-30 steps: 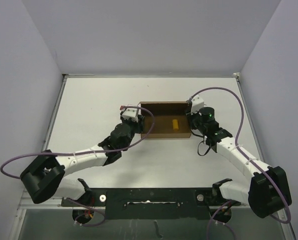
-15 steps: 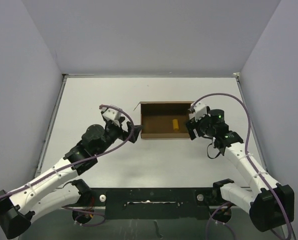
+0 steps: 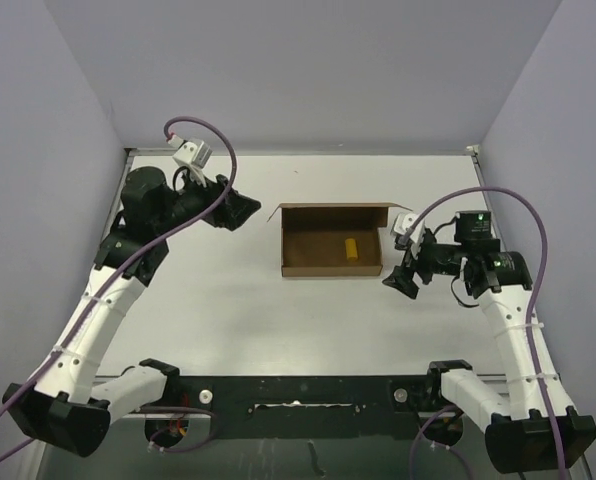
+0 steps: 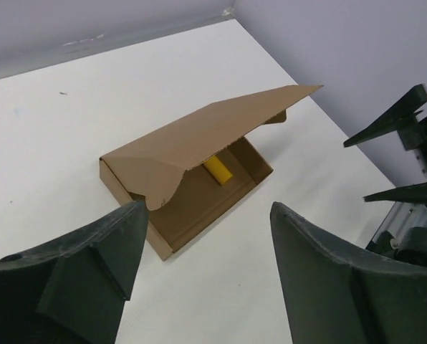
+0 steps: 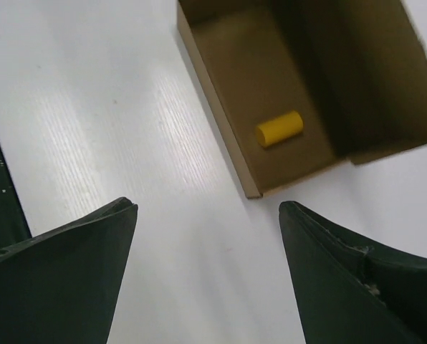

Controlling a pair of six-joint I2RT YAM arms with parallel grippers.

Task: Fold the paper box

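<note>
Small yellow cylinder (image 3: 351,248), lying on its side on the floor of the paper box (image 3: 313,250), right of the floor's middle and clear of every wall. Underneath, a white desk (image 3: 198,300), faintly streaked in the right wrist view. Around the desk, a pale lavender far wall (image 3: 298,70), left wall (image 3: 28,150) and right wall (image 3: 568,130). Along the near desk edge, a black rail (image 3: 298,385).
</note>
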